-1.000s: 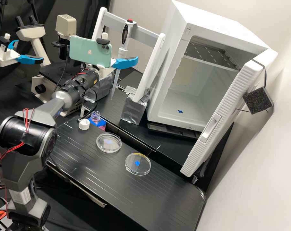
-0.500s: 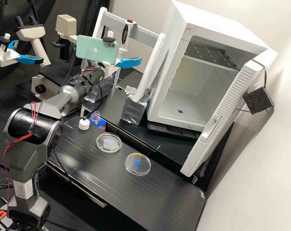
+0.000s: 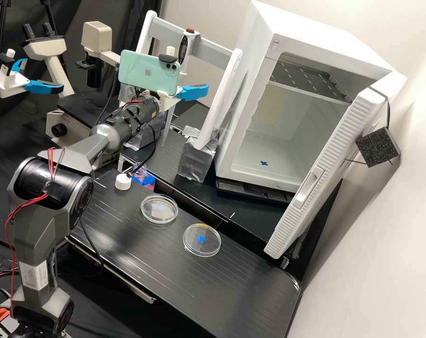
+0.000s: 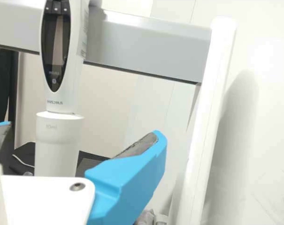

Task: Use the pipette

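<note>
Blue, grey-padded fingers gape wide, holding nothing, near the smooth, rounded pipette.

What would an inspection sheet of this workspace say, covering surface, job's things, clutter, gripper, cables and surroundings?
Surface: black bench, marked with pale streaks.
Job's things: pipette upright at the grey crossbar; two clear round dishes on the bench.
Clutter: white cap beside a small clear vessel.
Gripper: open, fingers either side of the pipette, not closed on it.
Cables: red wires run along the arm; a black cable hangs beneath its wrist.
Surroundings: white cabinet, door open; microscope behind.
</note>
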`<action>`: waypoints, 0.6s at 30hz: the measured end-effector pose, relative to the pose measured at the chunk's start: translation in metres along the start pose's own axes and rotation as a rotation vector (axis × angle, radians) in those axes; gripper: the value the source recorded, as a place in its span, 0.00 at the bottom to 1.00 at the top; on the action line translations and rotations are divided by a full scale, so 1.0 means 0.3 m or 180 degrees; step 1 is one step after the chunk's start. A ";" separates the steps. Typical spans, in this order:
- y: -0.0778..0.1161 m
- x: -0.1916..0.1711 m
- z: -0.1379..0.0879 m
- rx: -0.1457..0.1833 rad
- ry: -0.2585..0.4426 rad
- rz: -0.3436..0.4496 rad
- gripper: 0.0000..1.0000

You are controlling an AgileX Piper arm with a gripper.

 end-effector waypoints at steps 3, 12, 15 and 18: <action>0.000 0.000 0.000 0.0000 0.0000 0.0000 0.00; 0.000 0.000 0.000 0.0000 0.0000 0.0000 0.00; -0.002 -0.001 -0.003 -0.0005 0.0009 -0.0006 0.00; -0.009 -0.002 -0.012 -0.0001 0.0032 -0.0024 0.00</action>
